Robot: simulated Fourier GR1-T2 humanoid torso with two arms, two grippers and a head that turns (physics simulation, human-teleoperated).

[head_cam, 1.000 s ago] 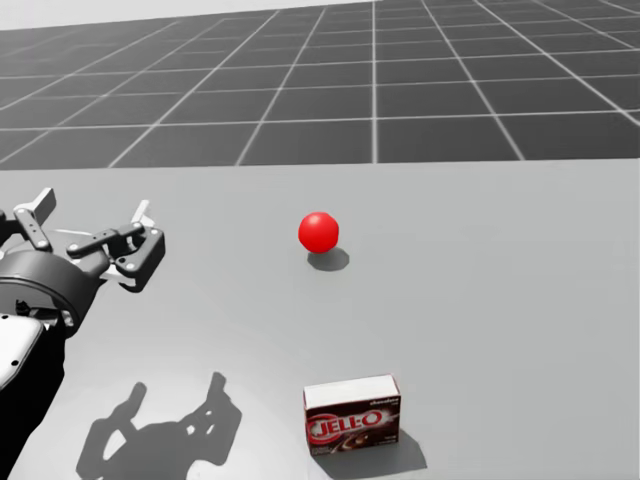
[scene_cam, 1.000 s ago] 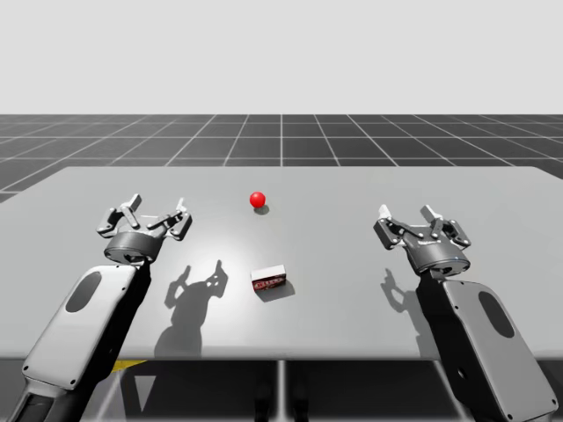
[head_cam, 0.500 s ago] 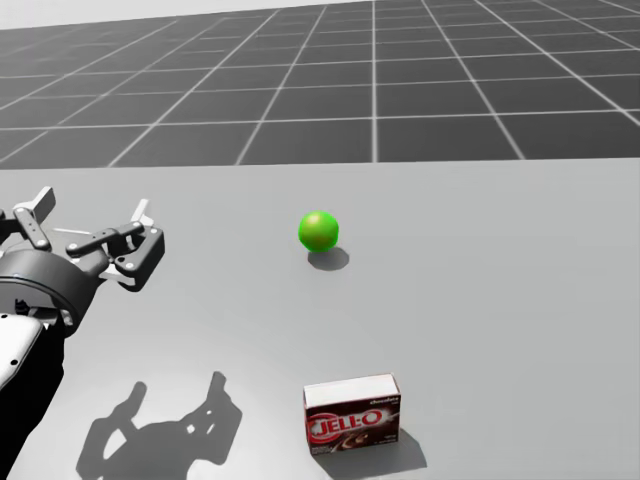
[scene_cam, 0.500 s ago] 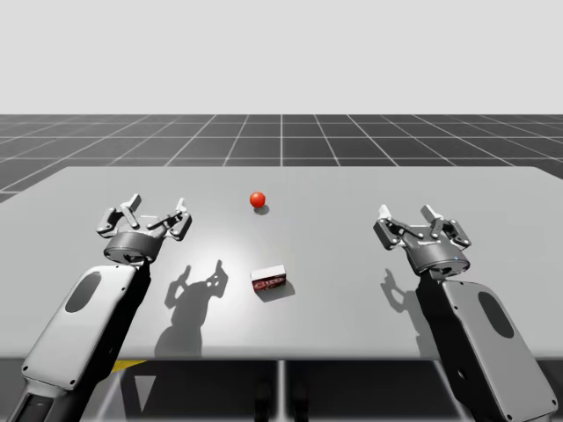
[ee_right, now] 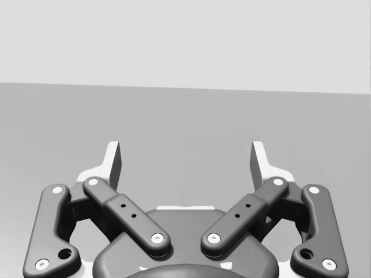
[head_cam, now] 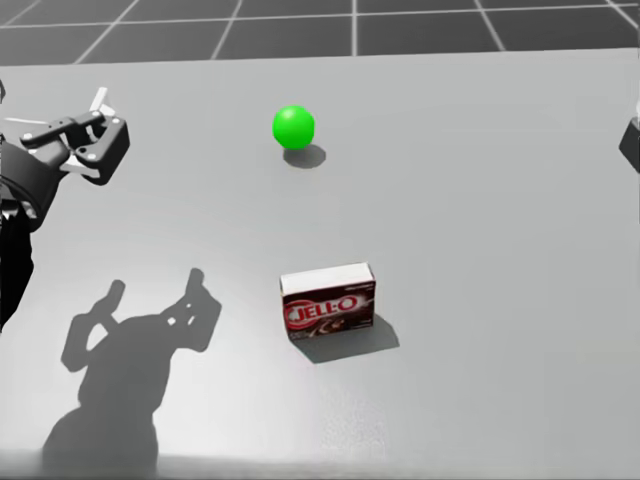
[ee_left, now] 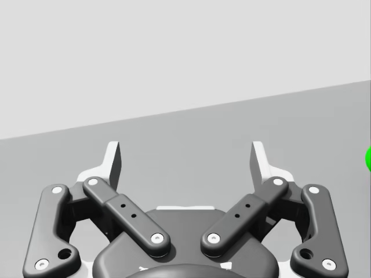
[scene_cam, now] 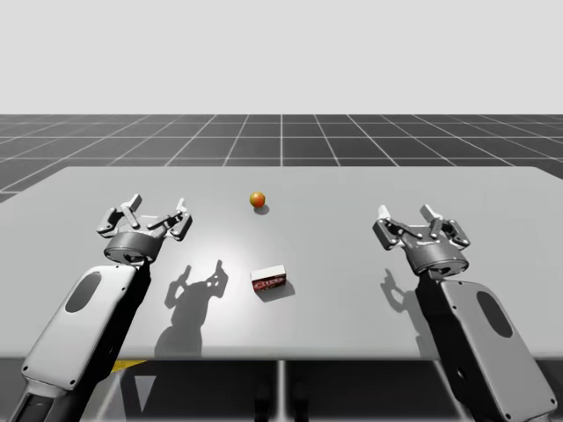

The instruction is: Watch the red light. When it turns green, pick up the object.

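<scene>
My head has tipped down; round light [head_cam: 293, 127] green; left end effector [ee_left: 185, 155], right end effector [ee_right: 185, 155] wide.

High and head views look down, sharing the dark-red box [scene_cam: 268, 281].

Cut off at the edges, or small

In the head view, my left gripper [head_cam: 55, 125] loses its outer finger to the left edge, and my right gripper [head_cam: 634, 145] is a dark sliver at the right edge. In the left wrist view, the green light [ee_left: 368, 159] is a clipped sliver beside the gripper. In the high view it is small but looks orange.
</scene>
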